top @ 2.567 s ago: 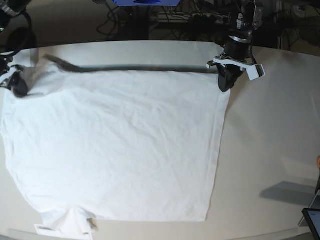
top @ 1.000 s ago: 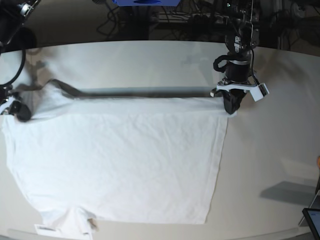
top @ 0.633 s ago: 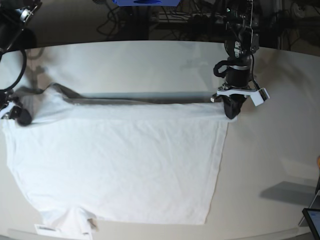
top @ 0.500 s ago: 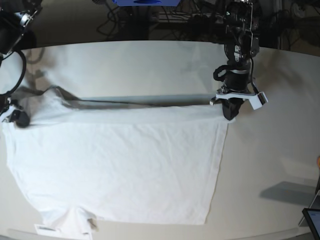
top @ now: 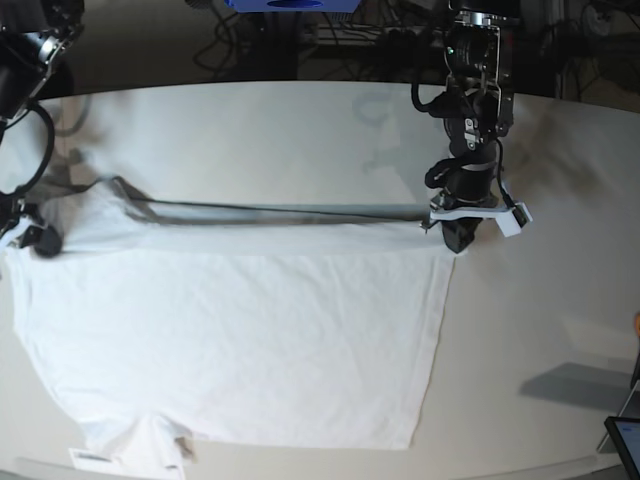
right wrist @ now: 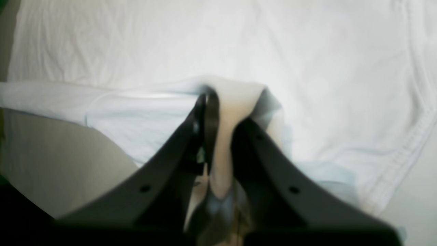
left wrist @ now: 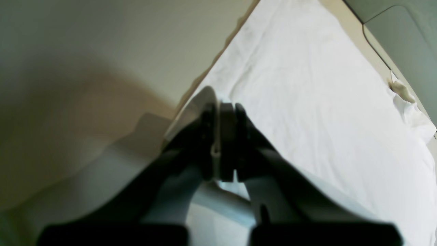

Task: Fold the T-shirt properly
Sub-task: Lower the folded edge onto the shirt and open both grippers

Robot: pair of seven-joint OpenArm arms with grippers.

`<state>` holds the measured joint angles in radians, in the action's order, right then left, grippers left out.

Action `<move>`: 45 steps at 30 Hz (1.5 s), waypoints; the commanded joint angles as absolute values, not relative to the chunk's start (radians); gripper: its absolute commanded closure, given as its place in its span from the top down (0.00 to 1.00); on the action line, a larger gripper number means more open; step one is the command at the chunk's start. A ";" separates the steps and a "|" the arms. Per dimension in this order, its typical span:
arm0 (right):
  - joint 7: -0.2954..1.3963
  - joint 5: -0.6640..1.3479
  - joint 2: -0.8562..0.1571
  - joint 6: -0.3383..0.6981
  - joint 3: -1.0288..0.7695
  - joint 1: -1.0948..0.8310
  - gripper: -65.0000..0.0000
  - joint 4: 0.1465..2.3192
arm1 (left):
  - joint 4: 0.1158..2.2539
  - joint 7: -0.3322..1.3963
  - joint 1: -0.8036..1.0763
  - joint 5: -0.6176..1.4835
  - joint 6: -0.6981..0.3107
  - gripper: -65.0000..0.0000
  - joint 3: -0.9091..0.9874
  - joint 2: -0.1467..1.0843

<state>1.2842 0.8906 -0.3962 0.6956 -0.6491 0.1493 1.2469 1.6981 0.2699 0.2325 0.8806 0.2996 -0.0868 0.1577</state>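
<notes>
nearest the base camera, the t-shirt lies spread flat on the off-white table, with a sleeve and a small label at the near left edge. its right side edge runs up the middle-right of the table. farther back, the shirt's far edge is lifted off the table and drawn into a taut fold line running left to right, casting a thin dark shadow behind it. the left gripper pinches the right end of that lifted edge, its jaws closed tight on a thin layer of cloth. the right gripper grips the left end, jaws clamped on a thin layer of white fabric. beyond, bare table stretches to dark cables at the back.
</notes>
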 commanded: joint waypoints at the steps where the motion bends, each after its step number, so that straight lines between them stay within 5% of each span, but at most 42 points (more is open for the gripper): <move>1: 1.264 0.912 -0.426 0.698 -0.654 0.177 0.00 1.262 | 1.710 0.243 0.222 0.875 0.300 0.00 -0.077 0.162; 45: 1.207 0.805 -0.438 0.698 -0.585 0.300 0.00 1.124 | 1.656 0.245 0.102 0.875 0.328 0.00 -0.074 0.147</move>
